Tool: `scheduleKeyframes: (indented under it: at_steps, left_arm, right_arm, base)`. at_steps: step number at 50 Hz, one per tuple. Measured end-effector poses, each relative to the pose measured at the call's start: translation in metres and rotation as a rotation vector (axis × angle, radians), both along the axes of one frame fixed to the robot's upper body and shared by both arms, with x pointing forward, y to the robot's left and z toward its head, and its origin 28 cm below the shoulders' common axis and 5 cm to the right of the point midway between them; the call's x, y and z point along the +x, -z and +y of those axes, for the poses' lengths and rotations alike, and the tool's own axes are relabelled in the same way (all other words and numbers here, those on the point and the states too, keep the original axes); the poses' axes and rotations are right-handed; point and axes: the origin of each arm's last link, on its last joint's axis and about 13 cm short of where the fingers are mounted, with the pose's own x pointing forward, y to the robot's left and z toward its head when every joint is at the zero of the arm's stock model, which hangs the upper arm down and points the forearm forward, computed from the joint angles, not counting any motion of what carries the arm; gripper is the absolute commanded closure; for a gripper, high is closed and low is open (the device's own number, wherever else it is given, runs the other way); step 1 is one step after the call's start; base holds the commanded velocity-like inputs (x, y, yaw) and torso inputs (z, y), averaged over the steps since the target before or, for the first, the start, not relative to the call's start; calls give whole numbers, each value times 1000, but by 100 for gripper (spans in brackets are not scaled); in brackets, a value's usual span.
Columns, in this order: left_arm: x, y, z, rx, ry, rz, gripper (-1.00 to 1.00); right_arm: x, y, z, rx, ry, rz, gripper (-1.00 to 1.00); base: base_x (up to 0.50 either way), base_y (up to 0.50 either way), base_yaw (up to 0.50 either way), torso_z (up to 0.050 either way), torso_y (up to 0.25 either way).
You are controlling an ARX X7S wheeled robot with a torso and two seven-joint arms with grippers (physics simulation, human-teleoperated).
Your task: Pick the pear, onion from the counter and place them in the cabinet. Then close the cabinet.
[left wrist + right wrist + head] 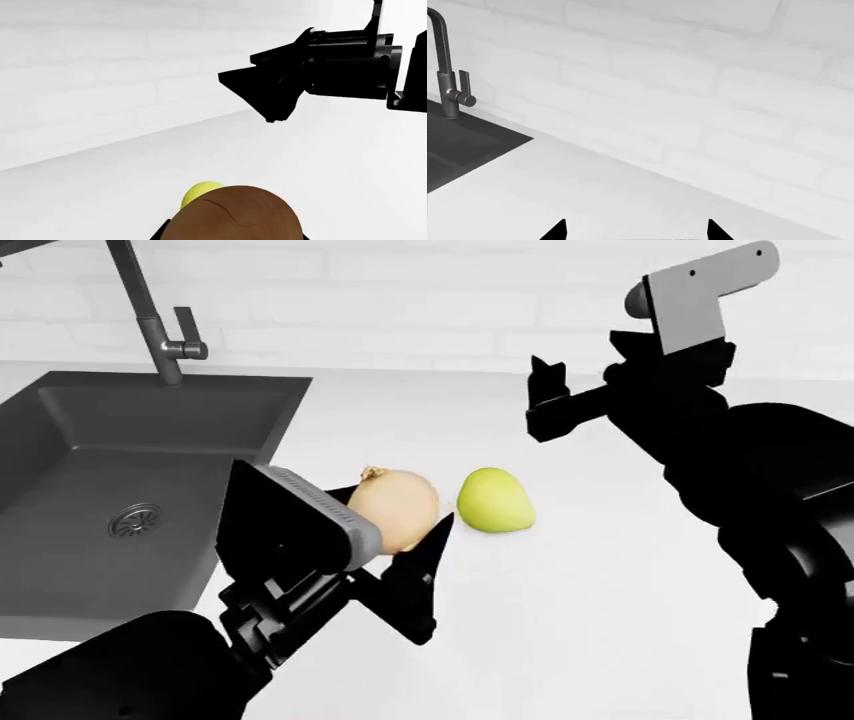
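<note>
The tan-brown onion (390, 506) sits between the fingers of my left gripper (404, 530), which is shut on it. In the left wrist view the onion (233, 215) fills the space between the jaws of that gripper (233, 236). Whether it is off the counter (601, 620) I cannot tell. The yellow-green pear (495, 501) lies on the counter just right of the onion, and it peeks out behind the onion as the pear (200, 192). My right gripper (545, 400) hangs open above the counter beyond the pear, holding nothing (637, 232). The cabinet is out of view.
A dark grey sink (120, 470) with a faucet (154, 310) is set into the counter at the left. A white brick wall (400, 300) backs the counter. The right arm's black gripper (257, 95) shows in the left wrist view.
</note>
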Motion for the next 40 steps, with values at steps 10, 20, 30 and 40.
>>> scheduleKeyframes:
  at_steps: [10,20,30,40]
  left_arm:
    - [-3,-6,2,5,-9,-23,100]
    - [-5,-9,3,14,-9,-34,100]
    - [-6,-9,5,18,-15,-41,100]
    - [-6,-10,5,19,-23,-50,100]
  right_arm:
    - [17,-5,-2,-33,-69,79,-100]
    - [22,-3,-4,-82,-169,171,-100]
    - [18,3,-1,-146,-311,241,-100]
    - [16,9,2,-185,-387,285,-100]
  base:
    - [0,0,0,0,0]
    - [0,0,0,0,0]
    - [0,0,0,0,0]
    - [0,0,0,0,0]
